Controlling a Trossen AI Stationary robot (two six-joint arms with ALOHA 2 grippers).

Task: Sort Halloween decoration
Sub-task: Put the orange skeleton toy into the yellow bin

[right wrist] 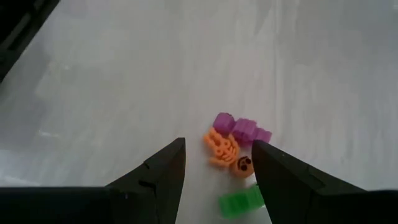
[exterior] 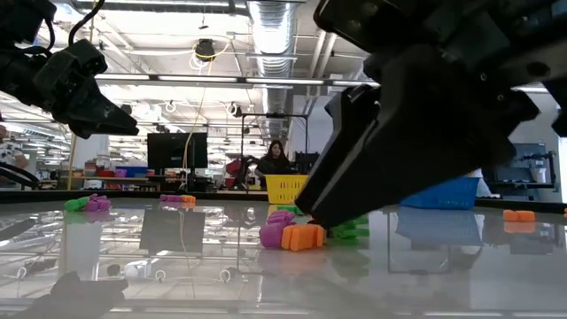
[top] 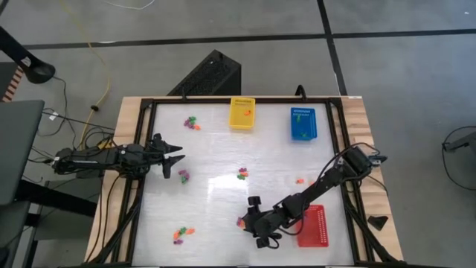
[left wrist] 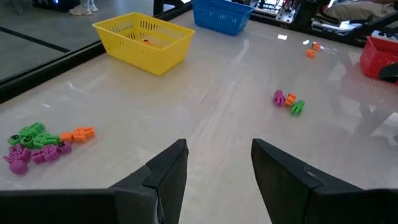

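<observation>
The Halloween decoration lay scattered in small clusters over the pale surface (top: 216, 160): one cluster (top: 193, 122) in the upper left of the high view, one (top: 183, 176) just beside the left hand (top: 177, 155), one (top: 242, 174) near the centre, one (top: 183, 234) at the lower left, a lone orange piece (top: 300, 180) right of centre, and a cluster (top: 242, 221) just by the right hand (top: 256, 222) near the bottom centre.

No brand or writing could be read anywhere; the mark on the yellow basket (top: 242, 113) was too small to tell.

The left hand hovered at mid-left of the high view, fingers spread and empty. The right hand, low at bottom centre beside the red basket (top: 314, 226), was also released, grasping nothing.

The right wrist view showed that cluster's makeup: purple pieces (right wrist: 242, 129), an orange piece (right wrist: 220, 148) and a green piece (right wrist: 240, 202) lying between and just ahead of the open fingers (right wrist: 163, 176). The left wrist view showed an orange piece (left wrist: 145, 42) inside the yellow basket, with the blue basket (left wrist: 222, 15) beyond. The low view showed the room behind, where a person (exterior: 275, 158) sat beyond the surface.
</observation>
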